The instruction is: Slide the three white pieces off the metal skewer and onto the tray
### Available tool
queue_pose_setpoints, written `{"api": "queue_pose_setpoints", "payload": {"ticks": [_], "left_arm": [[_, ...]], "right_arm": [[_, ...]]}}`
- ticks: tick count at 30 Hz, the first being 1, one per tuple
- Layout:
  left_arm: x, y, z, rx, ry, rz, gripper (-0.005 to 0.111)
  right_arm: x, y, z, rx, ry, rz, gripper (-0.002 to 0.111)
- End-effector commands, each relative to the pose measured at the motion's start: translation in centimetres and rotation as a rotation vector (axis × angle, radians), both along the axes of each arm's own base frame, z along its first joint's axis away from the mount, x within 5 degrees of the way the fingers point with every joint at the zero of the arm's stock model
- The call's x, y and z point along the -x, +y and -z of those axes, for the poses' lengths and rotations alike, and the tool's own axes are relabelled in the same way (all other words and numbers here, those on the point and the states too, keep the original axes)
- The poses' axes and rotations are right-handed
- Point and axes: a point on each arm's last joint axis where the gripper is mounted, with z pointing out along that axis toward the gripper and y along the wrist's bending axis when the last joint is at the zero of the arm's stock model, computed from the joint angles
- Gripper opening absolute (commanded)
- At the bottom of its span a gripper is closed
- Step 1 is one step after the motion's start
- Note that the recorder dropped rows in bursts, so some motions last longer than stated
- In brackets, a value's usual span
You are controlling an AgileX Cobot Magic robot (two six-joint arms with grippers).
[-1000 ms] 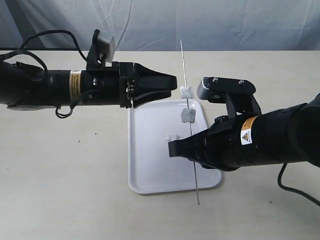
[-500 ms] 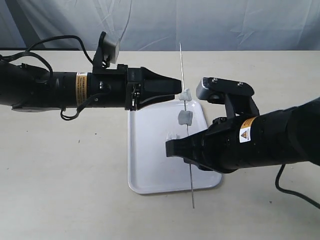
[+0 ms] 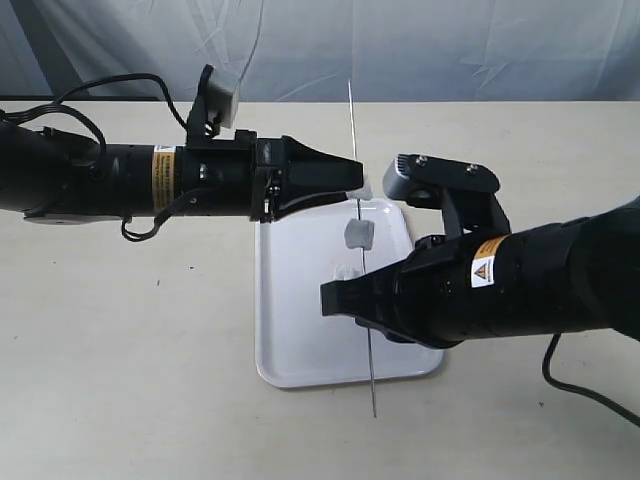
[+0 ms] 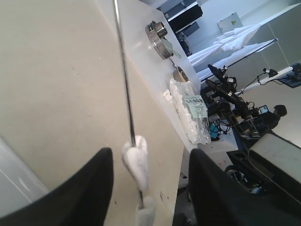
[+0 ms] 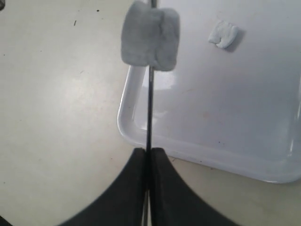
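Bag (image 4: 192, 115) and pots (image 4: 159, 34) lie beyond the skewer (image 4: 123, 70) straddled by left claw (image 4: 150, 155).

None of the print is clear enough for me to read. A yellow label (image 3: 163, 175) wraps the black housing of my left arm (image 3: 80, 185), its lettering too small to make out. My right arm (image 3: 560, 280) carries a white-and-yellow label (image 3: 484, 272) with a warning triangle, its wording unreadable. My left wrist view shows a clear bag (image 4: 190, 117) with a pale green label (image 4: 194, 104) and a grey box (image 4: 230, 19) with a small yellow sticker (image 4: 232, 24), both too blurred.
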Motion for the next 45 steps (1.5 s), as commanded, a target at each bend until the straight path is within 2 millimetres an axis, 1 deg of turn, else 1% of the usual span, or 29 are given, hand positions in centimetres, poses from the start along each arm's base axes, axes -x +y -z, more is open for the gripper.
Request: {"api": "queue_pose_setpoints", "payload": {"ticks": [1,2,4,7,9,13,21,24,28,33,37,42,45], "left_arm": [[0.3,-0.2,0.0,0.002,-0.004,0.022,0.047],[0.3,-0.2,0.0,0.001,-0.004,0.021,0.045],[0.3,-0.2,0.0,0.001,-0.004,0.021,0.036],[0.3,-0.2,0.0,0.000,-0.006,0.021,0.021],[0.3,-0.2,0.0,0.000,-0.010,0.022,0.013],[0.3,-0.2,0.0,-0.001,-0.012,0.022,0.001],[0.2,-0.2,-0.1,0.014,-0.009,0.003,0.000],[-0.1,-0.2,-0.5,0.050,-0.025,-0.018,0.000],[-0.6,-0.3,-1.2,0.073,-0.041,-0.035,0.000],[-1.2,-0.4,-1.7,0.098,-0.047,-0.068,0.000],[-1.3,-0.4,-1.5,0.070,-0.049,-0.075,0.000],[-1.8,0.4,-1.5,0.061,-0.049,-0.105,0.000],[-2.4,1.3,-1.5,0.063,-0.048,-0.133,0.000]], "right_arm": [[-0.1,0.2,-0.2,-0.007,-0.013,-0.007,-0.001],[-0.1,0.2,-0.2,-0.007,-0.013,-0.007,-0.001],[-0.1,0.2,-0.2,-0.007,-0.013,-0.007,-0.001],[-0.1,0.2,-0.2,-0.006,-0.015,-0.009,-0.001],[-0.1,0.2,-0.2,-0.006,-0.015,-0.009,-0.001],[-0.1,0.2,-0.2,-0.008,-0.020,-0.008,-0.001],[0.0,0.2,-0.1,-0.002,-0.011,-0.011,-0.001],[0.4,0.2,0.1,0.021,0.007,-0.037,-0.001],[1.4,1.0,0.3,0.032,0.017,-0.091,-0.001],[2.6,2.3,1.4,0.059,0.049,-0.151,-0.001],[2.8,2.6,1.9,0.070,0.061,-0.163,-0.001],[3.0,2.5,2.0,0.085,0.081,-0.167,-0.001],[3.4,2.2,2.6,0.090,0.100,-0.160,-0.001]]}}
